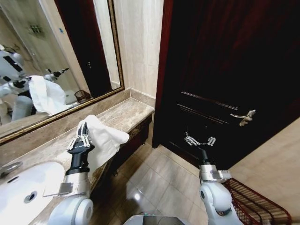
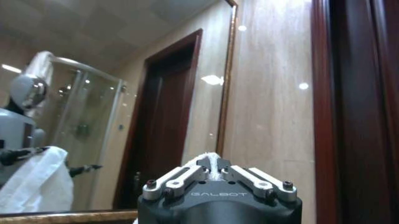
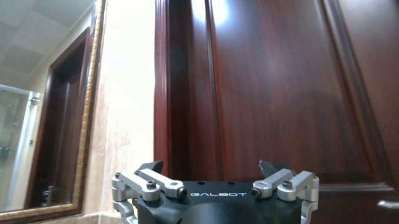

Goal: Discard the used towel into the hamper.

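Above the desk's [image 1: 126, 112] front edge, the left gripper [image 1: 83, 134] pinches a white towel [image 1: 105, 136] that may slip before reaching the hamper [image 1: 255, 204] on the floor, right gripper [image 1: 199, 140] open.

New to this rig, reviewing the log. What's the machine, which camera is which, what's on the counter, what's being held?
It's a wheeled robot with two arms, in a bathroom. The head camera looks down past both arms. The other two cameras sit on the wrists and look out over each gripper.

The left gripper is shut on a white towel, raised over the marble counter. The left wrist view shows the cloth pinched between its fingers. A sink is set into the counter, below a mirror.

The right gripper is open and empty, in front of the dark door. The hamper stands on the floor by the right arm.
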### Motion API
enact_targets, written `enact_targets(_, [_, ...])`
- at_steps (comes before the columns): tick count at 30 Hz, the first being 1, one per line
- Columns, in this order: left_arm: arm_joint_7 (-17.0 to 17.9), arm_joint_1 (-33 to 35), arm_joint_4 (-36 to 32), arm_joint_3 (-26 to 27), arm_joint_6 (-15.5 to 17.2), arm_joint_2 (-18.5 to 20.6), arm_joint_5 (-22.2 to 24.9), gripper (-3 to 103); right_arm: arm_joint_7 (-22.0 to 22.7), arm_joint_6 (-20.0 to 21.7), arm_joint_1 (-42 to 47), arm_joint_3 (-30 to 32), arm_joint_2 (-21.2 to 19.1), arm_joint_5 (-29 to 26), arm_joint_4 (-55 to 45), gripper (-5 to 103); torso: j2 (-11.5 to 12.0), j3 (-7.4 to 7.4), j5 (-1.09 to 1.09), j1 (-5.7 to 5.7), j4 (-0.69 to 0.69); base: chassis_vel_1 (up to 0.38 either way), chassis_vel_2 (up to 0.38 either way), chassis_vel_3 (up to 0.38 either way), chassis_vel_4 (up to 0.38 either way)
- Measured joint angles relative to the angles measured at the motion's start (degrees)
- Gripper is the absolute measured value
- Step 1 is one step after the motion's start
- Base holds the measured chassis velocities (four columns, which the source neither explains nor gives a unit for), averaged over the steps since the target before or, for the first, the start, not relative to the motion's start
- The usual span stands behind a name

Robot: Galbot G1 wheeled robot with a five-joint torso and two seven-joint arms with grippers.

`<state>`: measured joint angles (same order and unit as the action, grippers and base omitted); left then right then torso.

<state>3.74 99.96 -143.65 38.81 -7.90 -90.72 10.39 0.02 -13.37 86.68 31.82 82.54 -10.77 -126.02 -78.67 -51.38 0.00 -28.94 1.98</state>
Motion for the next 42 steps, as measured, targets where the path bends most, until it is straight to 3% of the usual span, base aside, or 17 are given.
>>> enact_targets(20, [-2.7, -0.6, 3.3, -2.5, 0.4, 0.1, -3.0, 4, 0.6, -1.3, 0.9, 0.7, 0.0, 0.3, 0.1, 100, 0.0, 0.00, 0.01, -0.01, 0.00, -0.092, -0.088, -0.090, -0.101])
enact_targets(28, [-4.7, -0.8, 4.3, -2.1, 0.0, 2.2, -3.7, 4, 0.1, -1.4, 0.3, -0.7, 1.0, 1.6, 1.2, 100, 0.0, 0.00, 0.00, 0.00, 0.00, -0.134, -0.133, -0.125, -0.116])
enact_targets(42, [-5.1, -1.1, 5.7, -2.2, -0.1, 3.2, -4.3, 4, -0.3, -2.2, 0.9, -0.4, 1.7, 1.8, 1.8, 100, 0.0, 0.00, 0.01, 0.00, 0.00, -0.125, -0.127, -0.119, -0.131])
